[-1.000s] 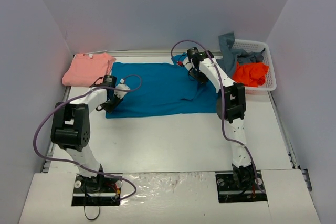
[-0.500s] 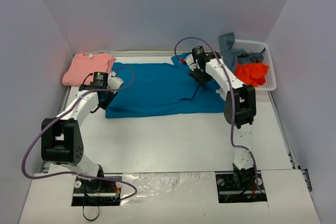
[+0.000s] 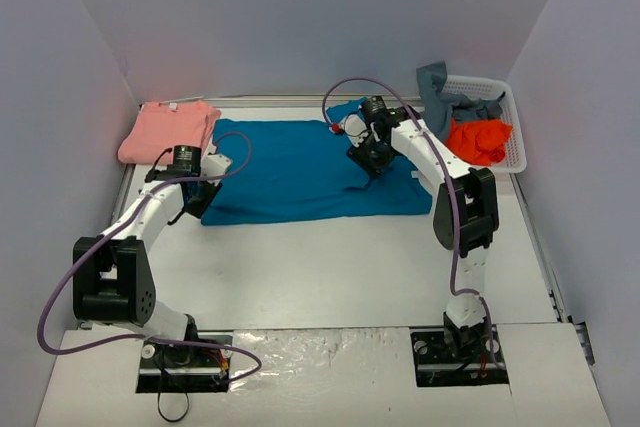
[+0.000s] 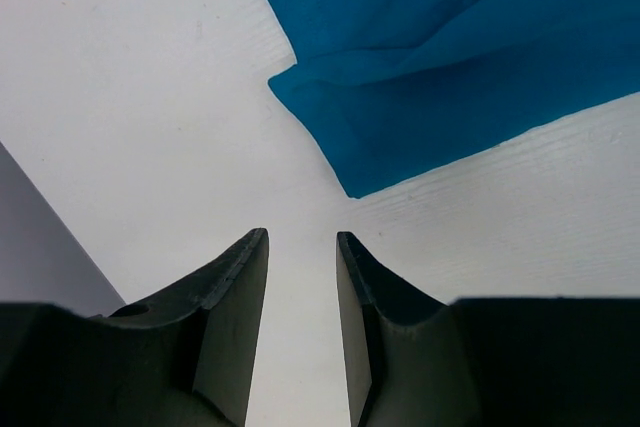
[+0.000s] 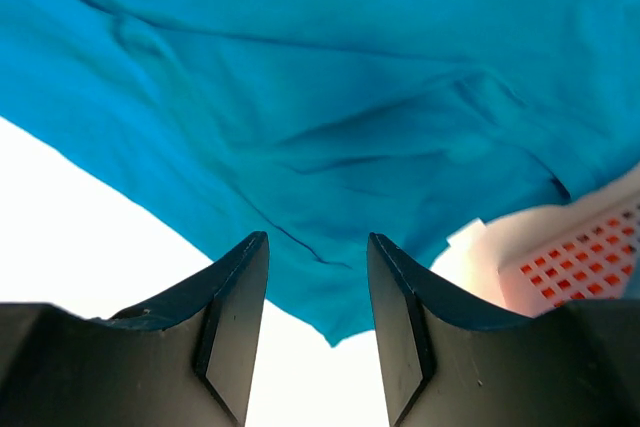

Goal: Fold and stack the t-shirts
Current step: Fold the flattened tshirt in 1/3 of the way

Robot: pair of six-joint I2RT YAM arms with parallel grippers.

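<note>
A teal-blue t-shirt (image 3: 290, 172) lies spread across the back middle of the table. My left gripper (image 3: 197, 195) hovers by its near left corner (image 4: 350, 187). In the left wrist view the left gripper (image 4: 302, 237) is open over bare table, with the corner just ahead of the fingertips. My right gripper (image 3: 365, 162) stands open above the shirt's right part (image 5: 330, 77), and nothing sits between the right gripper (image 5: 317, 242) fingers. A folded salmon-pink t-shirt (image 3: 168, 130) rests at the back left. An orange t-shirt (image 3: 478, 139) and a grey-blue one (image 3: 440, 97) lie in the basket.
The white lattice basket (image 3: 512, 147) stands at the back right, and its wall (image 5: 580, 267) shows beyond the teal shirt's edge in the right wrist view. Grey walls close in the left, back and right sides. White table (image 3: 330, 267) lies in front of the shirt.
My left arm has swung its elbow left and its gripper has backed slightly off the shirt's corner. My right gripper has shifted a little nearer and left over the shirt.
</note>
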